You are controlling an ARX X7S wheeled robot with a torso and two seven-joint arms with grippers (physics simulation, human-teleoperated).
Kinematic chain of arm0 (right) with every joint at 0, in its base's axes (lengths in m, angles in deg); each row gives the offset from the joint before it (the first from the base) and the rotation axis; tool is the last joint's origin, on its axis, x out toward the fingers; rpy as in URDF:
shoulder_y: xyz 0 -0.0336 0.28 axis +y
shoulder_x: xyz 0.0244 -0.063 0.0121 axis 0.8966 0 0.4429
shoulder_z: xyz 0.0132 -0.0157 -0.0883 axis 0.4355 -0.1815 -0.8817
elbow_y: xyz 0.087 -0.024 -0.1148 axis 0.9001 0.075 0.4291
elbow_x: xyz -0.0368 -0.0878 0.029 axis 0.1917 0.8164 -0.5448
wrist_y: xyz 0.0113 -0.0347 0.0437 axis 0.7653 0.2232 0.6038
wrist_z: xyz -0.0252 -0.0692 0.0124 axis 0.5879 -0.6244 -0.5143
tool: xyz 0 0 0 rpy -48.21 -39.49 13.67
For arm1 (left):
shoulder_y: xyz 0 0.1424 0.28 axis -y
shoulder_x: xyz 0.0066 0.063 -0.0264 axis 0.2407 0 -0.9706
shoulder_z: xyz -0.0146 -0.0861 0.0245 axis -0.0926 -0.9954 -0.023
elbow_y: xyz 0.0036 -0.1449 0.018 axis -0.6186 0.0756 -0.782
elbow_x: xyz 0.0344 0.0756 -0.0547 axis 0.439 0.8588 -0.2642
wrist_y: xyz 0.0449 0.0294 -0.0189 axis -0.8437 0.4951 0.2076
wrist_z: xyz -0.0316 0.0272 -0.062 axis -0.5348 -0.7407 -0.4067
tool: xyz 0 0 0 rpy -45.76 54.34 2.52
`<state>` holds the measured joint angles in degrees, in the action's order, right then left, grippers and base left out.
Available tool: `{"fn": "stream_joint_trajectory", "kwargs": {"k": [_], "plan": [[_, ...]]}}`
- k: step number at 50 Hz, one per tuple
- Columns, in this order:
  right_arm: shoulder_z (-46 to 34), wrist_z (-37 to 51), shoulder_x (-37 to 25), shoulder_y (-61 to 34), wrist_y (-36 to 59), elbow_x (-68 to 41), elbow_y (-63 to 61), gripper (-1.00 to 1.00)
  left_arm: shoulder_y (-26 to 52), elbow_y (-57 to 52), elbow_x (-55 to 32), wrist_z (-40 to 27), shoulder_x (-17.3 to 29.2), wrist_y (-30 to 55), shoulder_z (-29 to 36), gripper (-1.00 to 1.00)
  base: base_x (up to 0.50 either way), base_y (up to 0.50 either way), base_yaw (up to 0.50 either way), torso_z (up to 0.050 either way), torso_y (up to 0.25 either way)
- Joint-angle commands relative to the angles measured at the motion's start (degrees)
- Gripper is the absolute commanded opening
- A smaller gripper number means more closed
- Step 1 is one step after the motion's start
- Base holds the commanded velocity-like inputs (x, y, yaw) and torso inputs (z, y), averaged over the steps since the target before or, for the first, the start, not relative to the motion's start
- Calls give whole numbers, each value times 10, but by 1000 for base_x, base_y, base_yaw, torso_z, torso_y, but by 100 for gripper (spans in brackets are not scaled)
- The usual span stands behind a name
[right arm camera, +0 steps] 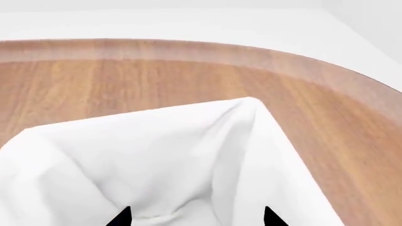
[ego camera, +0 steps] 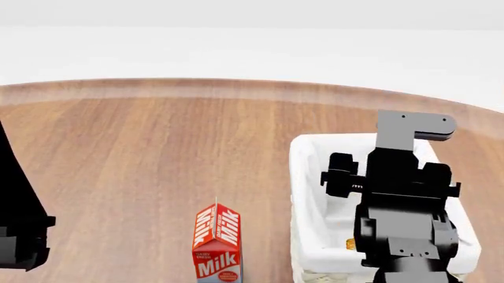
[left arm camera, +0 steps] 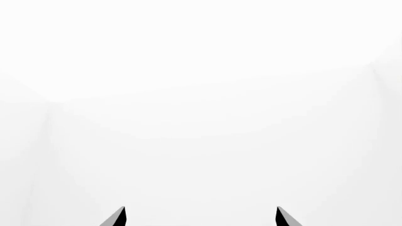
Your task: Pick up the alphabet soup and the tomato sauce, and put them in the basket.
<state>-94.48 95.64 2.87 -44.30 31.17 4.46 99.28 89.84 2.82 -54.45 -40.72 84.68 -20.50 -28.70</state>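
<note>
i see the right gripper (right arm camera: 196,217) positioned over the basket (ego camera: 303,177), which sits toward the right side of the wooden counter (ego camera: 157,153). its fingertips are spread apart with nothing between them. a small orange patch inside the basket may be the alphabet soup (ego camera: 350,243); i cannot confirm this. the tomato sauce is not visible to me. the left gripper (left arm camera: 201,216) is spread, facing blank white. a milk carton (ego camera: 218,243) stands near the counter's near edge, beside the basket.
</note>
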Motion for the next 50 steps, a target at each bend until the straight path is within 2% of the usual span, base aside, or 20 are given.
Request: {"fn": "stream_joint_trajectory", "kwargs": {"k": [1,5,18,33,38,50], "plan": [[-7,-44,1,-5,30,20,-46,100,1,0,0,0,0,1,0,100,0,0,0,0,0],[-8,-50,-12,32,132,6,-213,100,5,0,2,0,0,4,4,100,0,0,0,0,0],[-27,-81,-34,50,251,-17,-413,100,10,0,4,2,0,7,5,100,0,0,0,0,0],[-76,-120,-67,126,405,-64,-716,100,7,0,3,-1,-1,4,6,100,0,0,0,0,0],[-66,-124,-72,155,438,-88,-788,100,5,0,1,0,-1,1,2,100,0,0,0,0,0],[-19,-131,-74,230,585,-181,-1030,100,5,0,5,2,-1,2,5,100,0,0,0,0,0]]}}
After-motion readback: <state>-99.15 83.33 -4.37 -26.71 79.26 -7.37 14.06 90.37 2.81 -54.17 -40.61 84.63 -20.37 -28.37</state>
